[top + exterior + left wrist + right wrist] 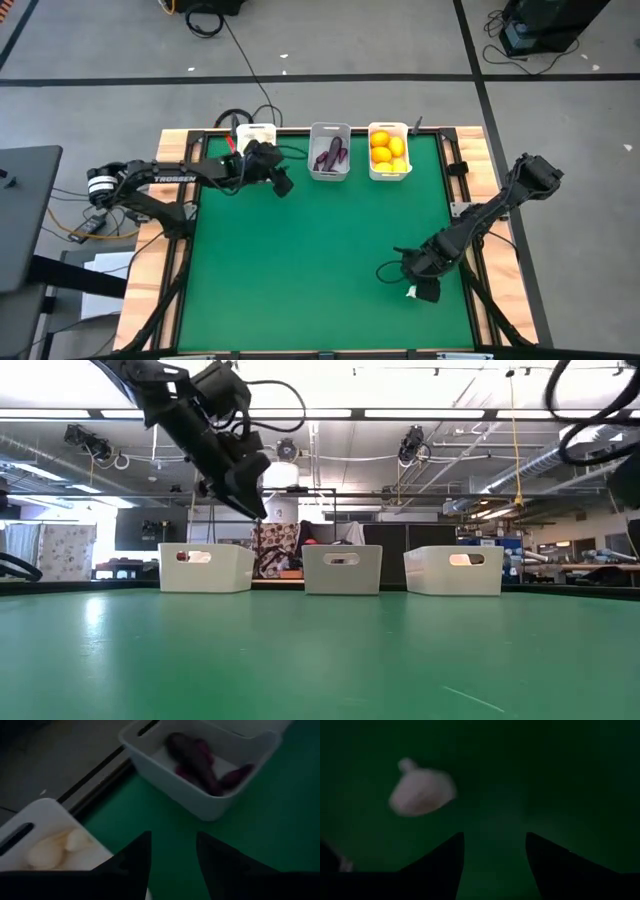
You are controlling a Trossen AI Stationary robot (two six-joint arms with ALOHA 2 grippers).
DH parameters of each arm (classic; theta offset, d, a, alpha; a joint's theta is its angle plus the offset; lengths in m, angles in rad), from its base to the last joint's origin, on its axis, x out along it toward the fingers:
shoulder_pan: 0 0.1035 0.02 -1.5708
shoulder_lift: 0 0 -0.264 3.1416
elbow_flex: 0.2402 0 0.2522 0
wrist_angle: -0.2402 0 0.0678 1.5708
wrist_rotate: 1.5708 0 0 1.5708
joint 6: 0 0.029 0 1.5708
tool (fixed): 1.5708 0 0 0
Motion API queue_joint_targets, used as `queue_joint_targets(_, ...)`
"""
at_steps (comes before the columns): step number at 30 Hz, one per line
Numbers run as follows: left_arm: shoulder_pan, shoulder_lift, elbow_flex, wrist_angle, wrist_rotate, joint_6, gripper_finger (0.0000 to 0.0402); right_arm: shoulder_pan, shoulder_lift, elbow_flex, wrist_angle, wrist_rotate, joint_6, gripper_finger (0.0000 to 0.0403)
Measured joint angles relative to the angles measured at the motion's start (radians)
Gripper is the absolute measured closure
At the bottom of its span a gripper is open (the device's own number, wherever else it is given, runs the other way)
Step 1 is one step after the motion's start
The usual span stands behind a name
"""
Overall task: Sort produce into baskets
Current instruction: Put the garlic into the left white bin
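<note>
Three bins stand in a row at the table's far edge. The left white bin [252,131] holds garlic bulbs [50,851], the middle bin [330,151] holds purple eggplants [200,762], and the right bin [389,151] holds yellow-orange citrus [388,150]. My left gripper [281,183] hangs open and empty in the air by the left bin's near right corner; it also shows in the low view [245,485] and the left wrist view [172,855]. My right gripper [492,855] is open and empty low over the mat at the near right. One garlic bulb [422,792] lies on the mat ahead of its fingers, off to one side.
The green mat [320,260] is bare between the bins and the right gripper. Wooden table edges [170,250] frame the mat on both sides. Cables lie behind the left bin at the far edge.
</note>
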Motion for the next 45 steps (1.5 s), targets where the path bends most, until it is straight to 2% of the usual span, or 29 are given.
queue_joint_targets(5, -0.076, 0.0, 0.0, 0.0, 0.0, -0.014, 0.0241, 0.064, 0.0, 0.0, 0.143, -0.033, 0.032, 0.0182)
queue_joint_targets(10, -0.134, 0.0, 0.0, 0.001, 0.0, -0.033, 0.024, 0.081, 0.0, 0.0, 0.28, 0.066, 0.079, 0.0182)
queue_joint_targets(14, -0.163, 0.0, -0.001, 0.021, 0.0, -0.033, 0.024, 0.081, 0.0, 0.0, 0.278, 0.128, 0.122, 0.0182)
queue_joint_targets(21, -0.183, 0.0, -0.001, 0.04, 0.0, -0.033, 0.024, 0.082, 0.019, -0.002, 0.277, 0.164, 0.137, 0.0203)
queue_joint_targets(25, -0.183, 0.0, -0.001, 0.046, 0.0, -0.033, 0.024, 0.083, 0.06, -0.002, 0.283, 0.127, 0.137, 0.0239)
queue_joint_targets(32, -0.183, 0.0, -0.001, 0.052, 0.0, -0.059, 0.024, 0.081, 0.093, 0.002, 0.321, 0.076, 0.076, 0.0352)
queue_joint_targets(34, -0.187, 0.0, -0.001, 0.065, 0.014, -0.06, 0.024, 0.073, 0.086, 0.014, 0.323, 0.137, 0.003, 0.0356)
queue_joint_targets(36, -0.196, 0.006, -0.001, 0.105, 0.041, -0.054, 0.024, 0.055, 0.072, 0.036, 0.322, 0.251, -0.082, 0.0356)
queue_joint_targets(45, -0.272, 0.137, -0.001, 0.422, 0.257, -0.027, 0.024, 0.004, 0.055, 0.157, 0.41, 0.921, -0.537, 0.034)
